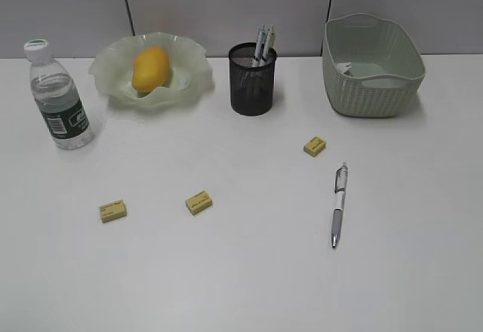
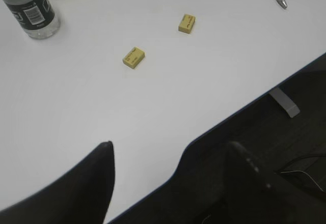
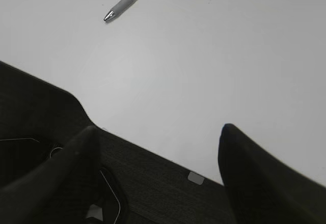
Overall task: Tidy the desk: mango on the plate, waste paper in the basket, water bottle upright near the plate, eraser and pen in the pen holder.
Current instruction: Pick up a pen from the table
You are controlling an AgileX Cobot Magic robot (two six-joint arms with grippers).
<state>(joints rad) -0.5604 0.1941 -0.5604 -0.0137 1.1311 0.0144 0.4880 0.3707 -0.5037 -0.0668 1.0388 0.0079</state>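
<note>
White bench [image 1: 241, 287] seen from the front, with both wrist views looking along its near edge. The mango [image 1: 150, 69] is already seated in the ruffled green plate [image 1: 192, 83] at far left, and the water bottle [image 1: 59, 98] is stood upright just left of the plate, so those two steps are judged complete. The black mesh pen holder [image 1: 253, 79] is placed at far centre and already carries pens; the woven basket [image 1: 373, 83] is set at far right, and something pale is seen inside it, too unclear to be named. Three yellow erasers are left loose on the bench: near left [image 1: 112, 210], near centre [image 1: 198, 202] and middle right [image 1: 315, 146]. One pen [image 1: 339, 205] is laid flat, right of centre. The left hand [image 2: 168, 178] and right hand [image 3: 158, 158] are held with fingers apart, empty, over the near edge. Nothing is seen blocking the approach to the loose items.
</note>
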